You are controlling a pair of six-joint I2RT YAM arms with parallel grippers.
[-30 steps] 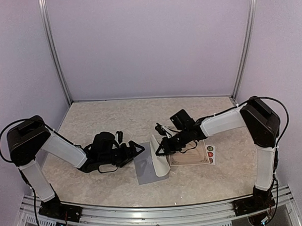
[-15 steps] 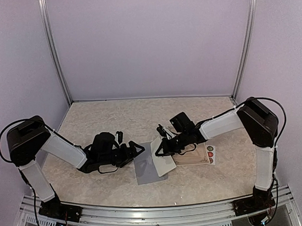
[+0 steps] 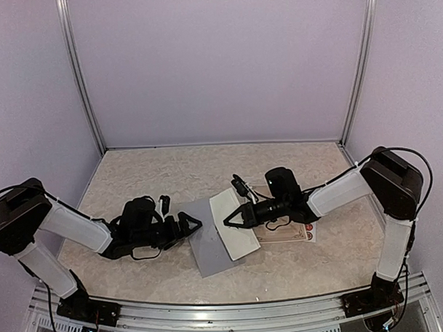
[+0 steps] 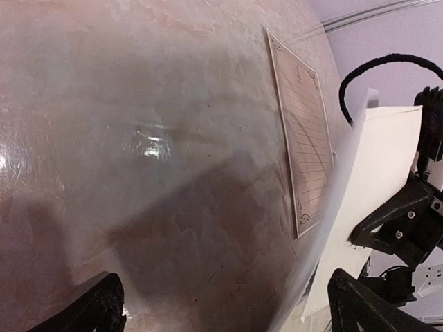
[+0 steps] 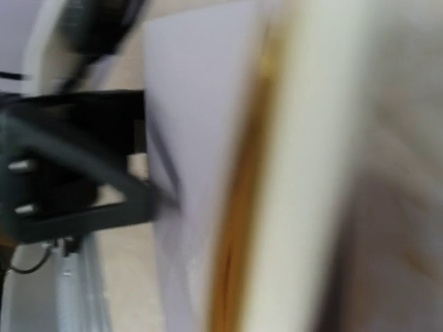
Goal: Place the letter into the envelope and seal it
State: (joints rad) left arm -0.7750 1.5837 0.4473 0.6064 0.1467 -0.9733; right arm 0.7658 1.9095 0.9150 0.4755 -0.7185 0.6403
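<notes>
Lying flat on mottled beige table | letter | lilac walls

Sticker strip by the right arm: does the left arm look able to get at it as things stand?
Probably not. The sticker strip lies beyond the right end effector, which holds the envelope; that arm crosses the way from the left end effector.

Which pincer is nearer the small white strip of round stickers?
Right. The right pincer, holding the envelope's white side, is left of the small white sticker strip; the left pincer is farther left, across the grey-blue paper envelope.
</notes>
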